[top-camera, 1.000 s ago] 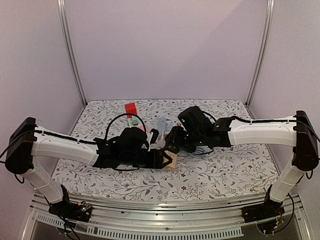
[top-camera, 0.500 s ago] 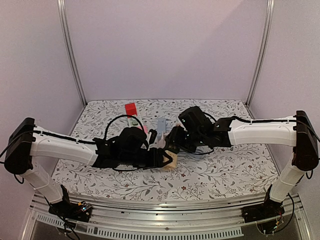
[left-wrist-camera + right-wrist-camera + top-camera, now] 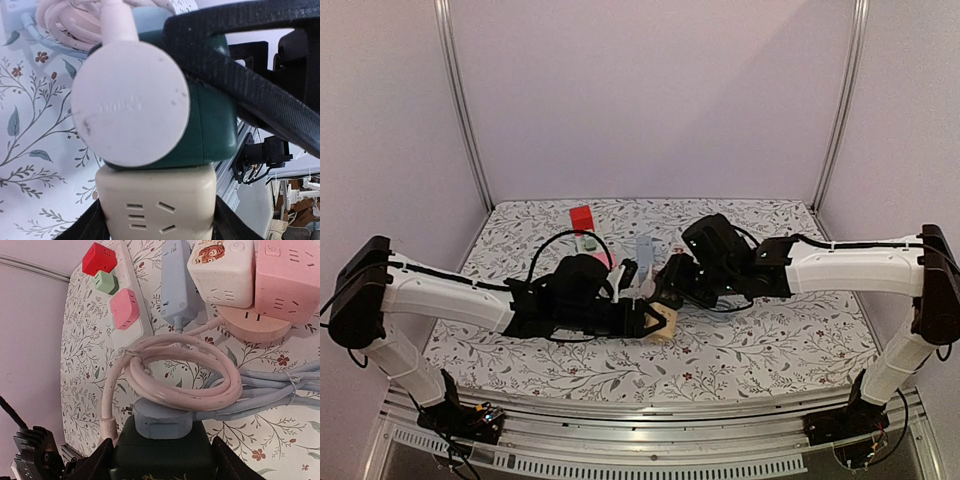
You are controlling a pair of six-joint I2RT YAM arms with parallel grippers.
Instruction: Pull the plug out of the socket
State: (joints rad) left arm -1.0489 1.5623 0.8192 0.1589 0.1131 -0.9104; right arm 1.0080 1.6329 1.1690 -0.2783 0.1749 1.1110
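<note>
While your left gripper (image 3: 157, 226) clamps the cream socket (image 3: 156, 200) between its fingers, your right gripper (image 3: 160, 460) grasps the green plug (image 3: 212, 125), which sits flush against that socket over the middle of the table (image 3: 770, 340), near a coiled pink cable (image 3: 170, 375).

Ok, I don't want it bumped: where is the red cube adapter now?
In the right wrist view it's upper left: the red cube adapter sits at the end of the white power strip, right beside the green cube.
</note>
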